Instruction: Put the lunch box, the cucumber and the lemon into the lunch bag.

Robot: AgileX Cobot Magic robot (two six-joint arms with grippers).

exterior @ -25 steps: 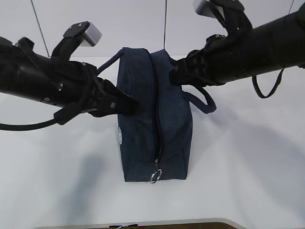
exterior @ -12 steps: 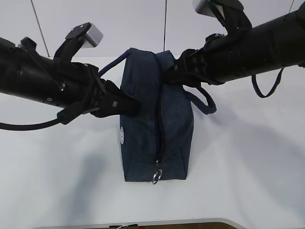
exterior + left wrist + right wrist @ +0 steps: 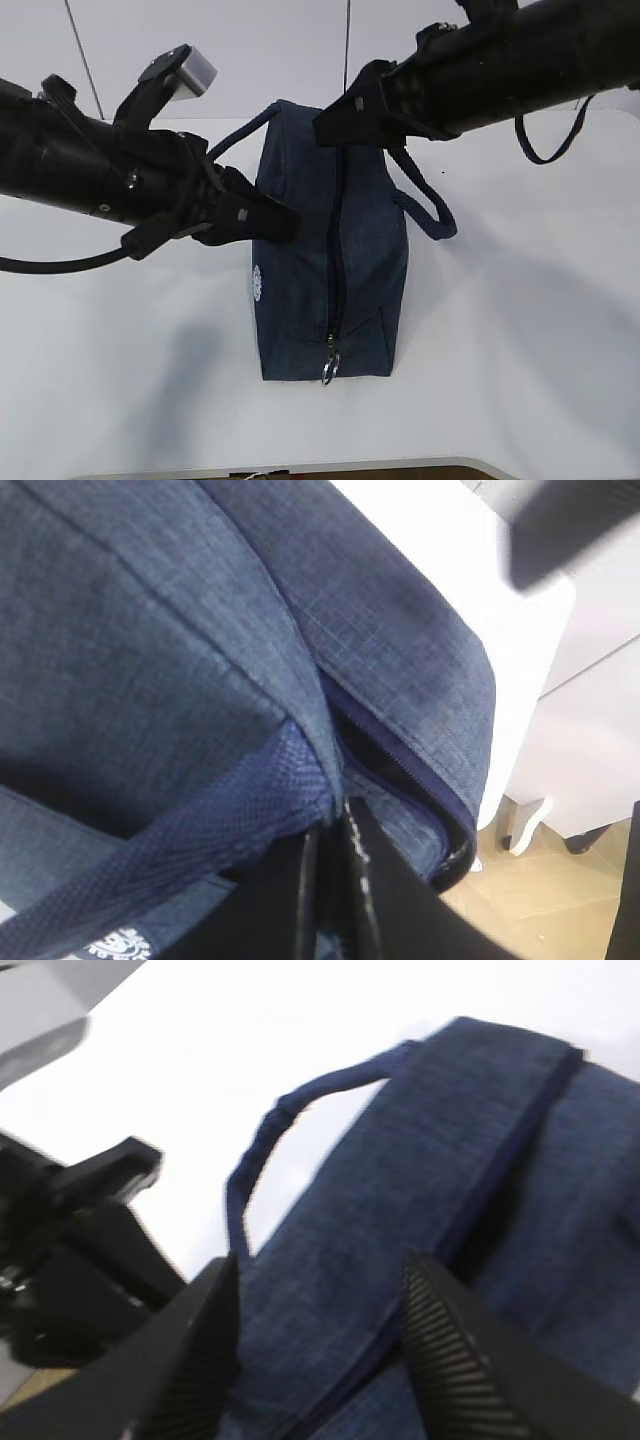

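While pinched by left tool [image 3: 275, 222], navy lunch bag [image 3: 330, 250] upright.

The lunch bag [image 3: 325, 255] is matt navy cloth with a fine heathered weave, seen close in the left wrist view [image 3: 150, 650] and the right wrist view [image 3: 420, 1210]. Its loop handles [image 3: 425, 205] are coarser, ribbed webbing (the mesh-like texture shows plainly on the strap [image 3: 190, 830] at the left wrist). A shiny metal ring pull [image 3: 327, 370] hangs at the zipper's [image 3: 335, 250] near end, and a small white printed logo [image 3: 256, 283] marks the side panel. The table [image 3: 520, 340] is smooth, matt white. Both arms look like black matt plastic; the right gripper [image 3: 320, 1345] has ridged, rubbery finger pads [image 3: 455, 1355], and the left gripper [image 3: 335, 900] has the same ridged dark pads.
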